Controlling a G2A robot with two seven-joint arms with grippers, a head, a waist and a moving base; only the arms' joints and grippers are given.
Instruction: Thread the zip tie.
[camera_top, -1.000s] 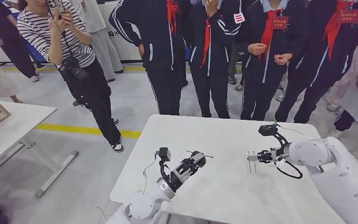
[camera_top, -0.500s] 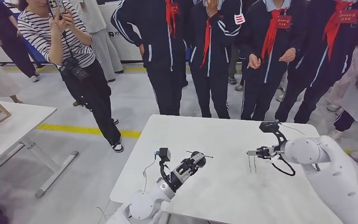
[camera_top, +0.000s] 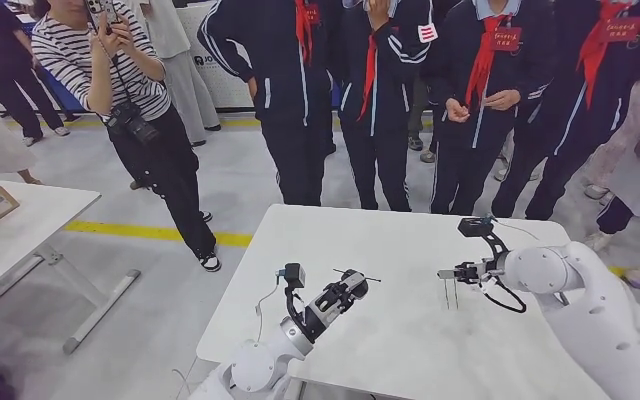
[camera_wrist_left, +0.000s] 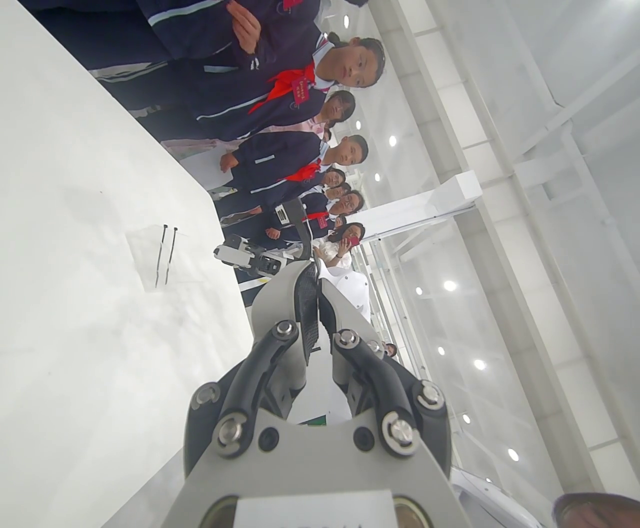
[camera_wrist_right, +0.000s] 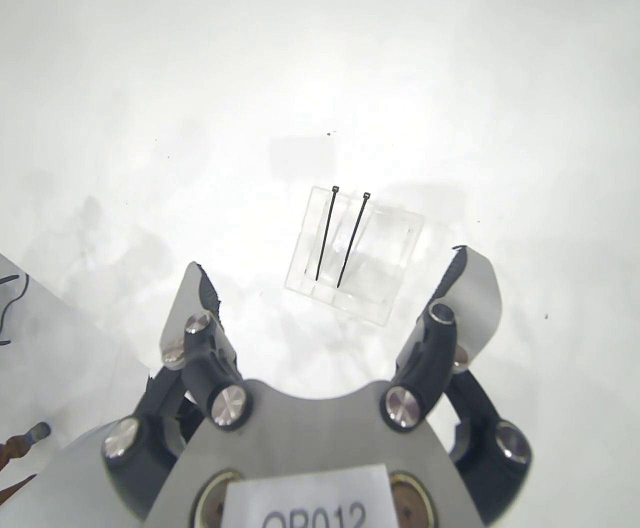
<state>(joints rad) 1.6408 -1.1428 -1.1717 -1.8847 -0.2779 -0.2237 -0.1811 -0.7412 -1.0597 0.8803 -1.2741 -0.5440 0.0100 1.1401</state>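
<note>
Left pincer (camera_wrist_left: 312, 275): sits nearest, at nine o'clock on the table (camera_top: 330, 240), pads pressed together, apparently pinching a thin black tie (camera_top: 372, 277) crossing its tip in the top view. Right pincer (camera_wrist_right: 330, 261): hangs at three o'clock from the left one, jaws spread wide, holding nothing, well above a clear holder (camera_wrist_right: 395, 240). Zip ties (camera_wrist_right: 326, 233): lie two side by side in that holder, tails toward the right pincer, heads pointing away from it.

Looks like the pick-up stage, with no threading begun. Calls next for lowering the right pincer, centring on one tie alone, and closing without catching the neighbour or the holder's wall.

Hard to confirm from the shut pads alone: a true grip on the black tie. Hard to tell too: the head end of that tie, and the depth of the two ties in the holder, with clear walls fading into the white table.
</note>
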